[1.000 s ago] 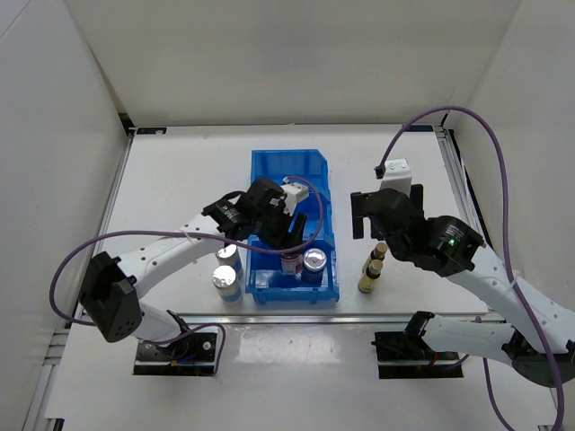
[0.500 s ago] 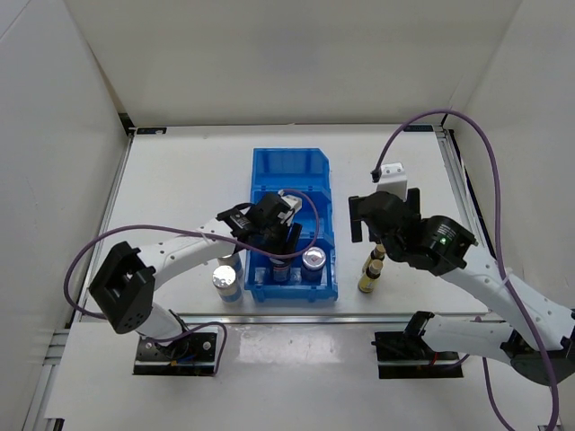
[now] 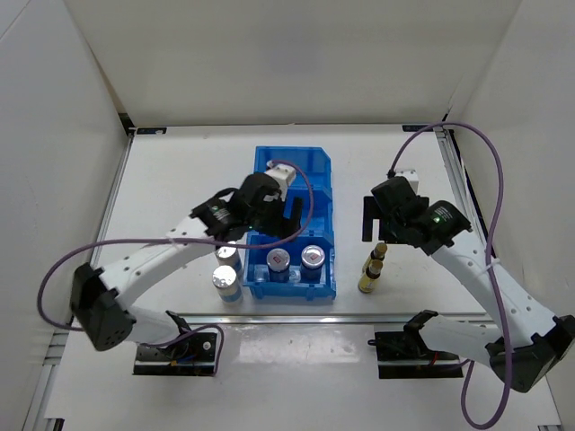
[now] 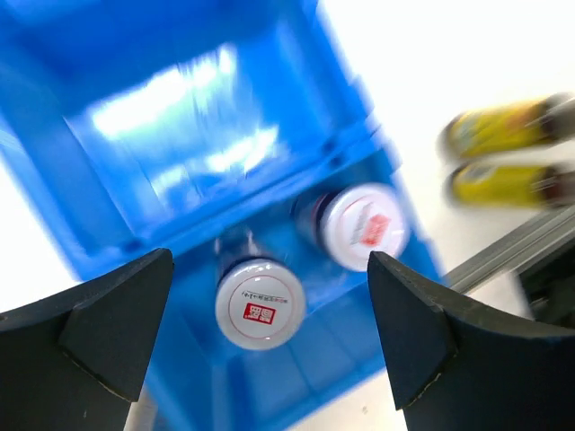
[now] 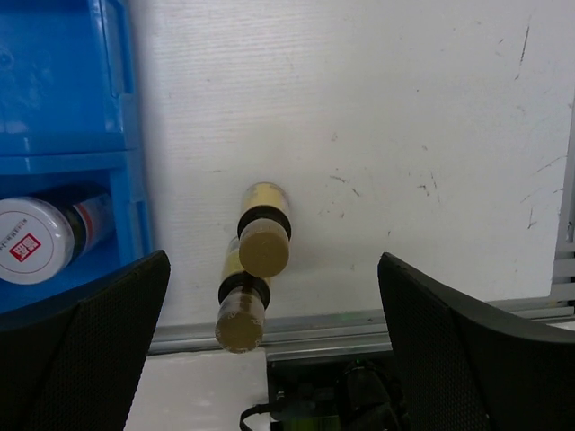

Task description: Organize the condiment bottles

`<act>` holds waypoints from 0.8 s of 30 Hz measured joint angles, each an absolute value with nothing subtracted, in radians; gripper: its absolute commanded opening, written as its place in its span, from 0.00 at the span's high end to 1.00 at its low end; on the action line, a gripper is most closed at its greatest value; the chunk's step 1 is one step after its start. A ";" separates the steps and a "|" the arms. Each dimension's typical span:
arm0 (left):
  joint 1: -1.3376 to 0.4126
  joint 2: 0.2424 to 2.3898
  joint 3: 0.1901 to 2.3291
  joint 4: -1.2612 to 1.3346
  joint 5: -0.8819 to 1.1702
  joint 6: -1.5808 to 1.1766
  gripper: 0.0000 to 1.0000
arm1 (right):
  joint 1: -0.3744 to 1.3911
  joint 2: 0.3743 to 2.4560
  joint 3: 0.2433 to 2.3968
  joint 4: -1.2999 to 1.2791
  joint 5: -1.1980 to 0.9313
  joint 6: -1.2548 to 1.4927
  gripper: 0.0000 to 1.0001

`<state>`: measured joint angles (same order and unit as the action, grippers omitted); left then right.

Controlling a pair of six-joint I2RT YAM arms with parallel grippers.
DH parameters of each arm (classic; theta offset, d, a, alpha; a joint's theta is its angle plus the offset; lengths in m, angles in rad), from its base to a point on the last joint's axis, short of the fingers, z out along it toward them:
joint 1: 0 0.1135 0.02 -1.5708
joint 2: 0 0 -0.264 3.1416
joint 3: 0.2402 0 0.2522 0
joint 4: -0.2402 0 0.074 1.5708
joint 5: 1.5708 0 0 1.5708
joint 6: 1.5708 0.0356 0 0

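Observation:
Two short jars with white, red-marked lids point(image 3: 278, 261) point(image 3: 312, 258) stand side by side in the nearest compartment of the blue bin point(image 3: 292, 166). My left gripper point(image 3: 277, 229) hovers open above them. In the left wrist view the jar point(image 4: 260, 303) sits below between the spread fingers and touches neither. Two silver-capped shakers point(image 3: 226, 254) point(image 3: 225, 281) stand just left of the bin. Two slim amber bottles point(image 3: 378, 253) point(image 3: 368, 274) stand right of it. My right gripper point(image 5: 273, 260) hangs open above these bottles point(image 5: 264, 235) point(image 5: 241, 314), with nothing held.
The bin's middle and far compartments hold nothing point(image 4: 207, 135). A metal rail point(image 5: 359, 323) runs along the table's near edge just in front of the amber bottles. White walls enclose the table on three sides.
My left gripper has opened, let go of the jar in the bin's near compartment and risen away from it. The right arm moved lower above the amber bottles.

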<state>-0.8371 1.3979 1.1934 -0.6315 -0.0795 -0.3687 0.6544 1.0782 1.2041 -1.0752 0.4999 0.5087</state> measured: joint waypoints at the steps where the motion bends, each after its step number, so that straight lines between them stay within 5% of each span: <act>1: -0.836 1.369 1.211 -0.632 -0.091 -0.362 0.00 | 0.645 1.082 1.199 -1.076 0.486 0.507 0.00; 13: -0.635 0.926 1.145 -0.620 -0.418 -0.230 0.00 | 0.624 1.174 1.103 -1.074 0.393 0.522 0.06; 24: -0.442 0.923 0.919 -0.616 -0.392 -0.234 0.00 | 0.562 1.243 1.048 -1.021 0.321 0.519 0.22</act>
